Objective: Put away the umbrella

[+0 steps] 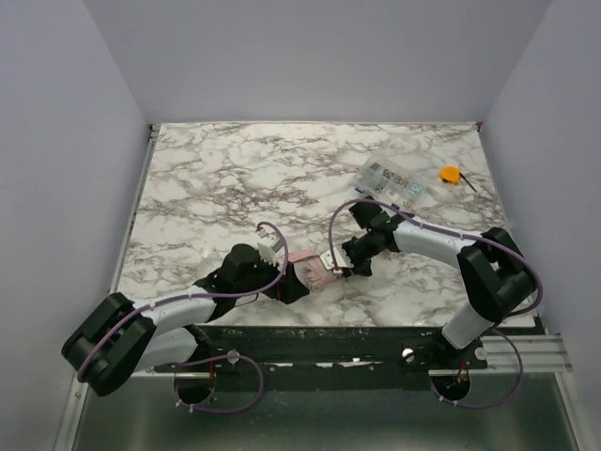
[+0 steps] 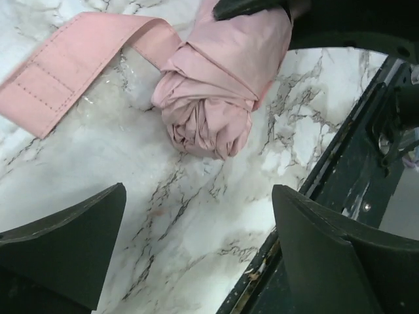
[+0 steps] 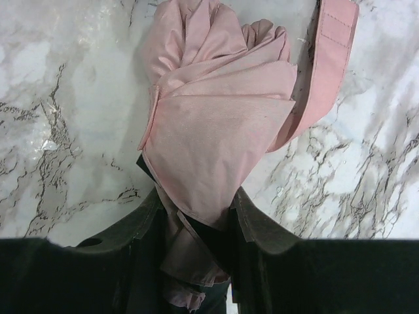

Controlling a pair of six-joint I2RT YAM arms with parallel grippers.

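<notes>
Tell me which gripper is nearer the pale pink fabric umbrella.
Right. The right gripper holds the pink umbrella between its jaws; the left gripper hovers short of its rolled end, jaws open, not touching.

Soft, even light is coming from above, throwing only faint shadows. The table [image 2: 85, 170] is showing small glints beside the umbrella [image 2: 216, 91]. Both wrist views are blurring their near fingers [image 2: 59, 248].

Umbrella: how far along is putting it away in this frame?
Done: the umbrella is collapsed, its pink fabric gathered into a bundle. In hand: the right gripper clamps that bundle; the left gripper stands open beside it, holding nothing. Left: the strap lies loose on the table, not wrapped round the fabric.
</notes>
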